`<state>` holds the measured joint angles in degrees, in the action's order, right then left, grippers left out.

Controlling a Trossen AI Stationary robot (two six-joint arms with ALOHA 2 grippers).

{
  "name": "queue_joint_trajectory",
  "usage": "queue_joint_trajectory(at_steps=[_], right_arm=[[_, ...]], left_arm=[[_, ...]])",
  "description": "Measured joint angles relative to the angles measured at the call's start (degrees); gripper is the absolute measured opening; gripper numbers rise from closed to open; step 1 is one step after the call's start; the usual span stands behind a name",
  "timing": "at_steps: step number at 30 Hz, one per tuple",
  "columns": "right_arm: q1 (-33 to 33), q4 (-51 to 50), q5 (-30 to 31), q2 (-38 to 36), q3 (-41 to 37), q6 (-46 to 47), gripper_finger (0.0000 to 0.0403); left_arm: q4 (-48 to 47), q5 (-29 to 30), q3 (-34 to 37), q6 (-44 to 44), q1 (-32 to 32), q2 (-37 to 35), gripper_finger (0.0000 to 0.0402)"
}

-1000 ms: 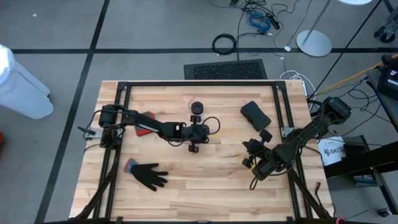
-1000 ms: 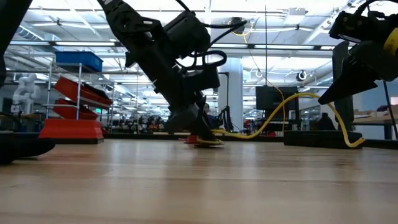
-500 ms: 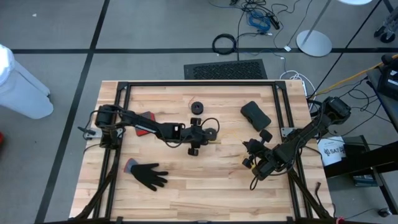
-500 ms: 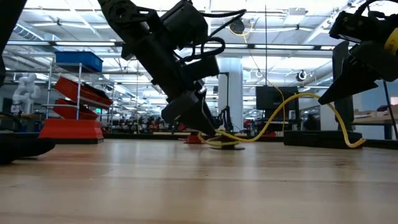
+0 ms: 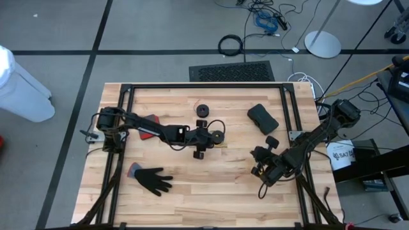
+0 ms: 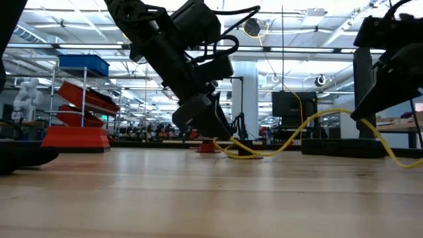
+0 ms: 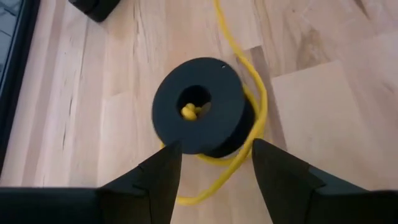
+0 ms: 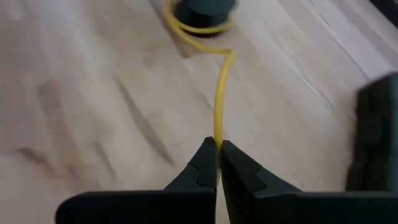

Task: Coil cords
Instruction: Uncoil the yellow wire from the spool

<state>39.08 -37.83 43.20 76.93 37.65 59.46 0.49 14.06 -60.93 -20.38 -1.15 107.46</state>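
Observation:
A thin yellow cord (image 8: 219,93) runs from a black spool (image 7: 199,115) lying flat mid-table (image 5: 217,135) to my right gripper (image 8: 217,146), which is shut on it. Several turns of cord lie around the spool, and a yellow end shows in its centre hole (image 7: 188,112). My left gripper (image 7: 214,146) is open. It hovers just short of the spool with one finger on each side and touches nothing. In the low view the cord (image 6: 310,122) arcs above the table. My right gripper pinches the yellow cord between its two fingertips at a spot along its length (image 8: 218,134). The fingers slant downward from the table's right side and point toward the spool. The cord is lifted clear at the hold; it sags in a slack arc to the spool, and its other part (image 6: 396,155) drops toward the table.
A second black spool (image 5: 202,110) stands farther back. A black pouch-like block (image 5: 262,117) lies at the back right, a black glove (image 5: 153,179) at the near left, and a red piece (image 5: 150,121) under the left arm. Black frame rails (image 5: 204,86) border the table.
My left gripper has risen a little off the spool and tipped from steep to more slanted; the spool now lies uncovered on the table. My right gripper has turned at the wrist, and the cord's arc hangs lower and longer than before.

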Motion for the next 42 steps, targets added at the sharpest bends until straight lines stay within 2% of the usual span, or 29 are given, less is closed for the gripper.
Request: queue_joint_trajectory(at_steps=[9,14,18,25,30,35,38,42], right_arm=[[-0.1,11.3,2.3,-0.4,0.0,-13.4,0.0000],[-0.4,14.9,7.9,-3.1,0.0,-19.2,0.0000],[-2.5,21.0,8.5,-6.5,0.0,-28.7,0.0000],[-8.6,22.9,22.4,-12.7,0.0,-36.6,0.0000],[-12.1,23.1,28.3,-16.9,0.0,-41.3,0.0000],[-14.3,23.0,27.4,-20.7,0.0,-42.2,0.0000],[-14.9,23.0,20.1,-22.3,0.0,-41.8,0.0000],[-14.6,21.5,14.6,-22.9,0.0,-38.1,0.0012]], left_arm=[[-4.2,2.1,0.0,0.0,0.0,0.0,0.0204],[-8.0,7.9,0.0,0.1,0.0,-0.6,0.0204],[-8.7,9.9,0.0,0.5,0.0,-2.8,0.0204],[-9.1,9.7,0.0,2.3,-0.1,-8.9,0.0203],[-10.7,4.6,0.1,4.0,-0.2,-10.0,0.0203],[-9.4,-0.8,0.2,4.1,-0.5,-9.2,0.0203],[-8.0,-3.7,0.2,3.5,-0.5,-9.2,0.0203],[-7.0,-1.6,0.2,3.5,-0.3,-9.2,0.0203]])
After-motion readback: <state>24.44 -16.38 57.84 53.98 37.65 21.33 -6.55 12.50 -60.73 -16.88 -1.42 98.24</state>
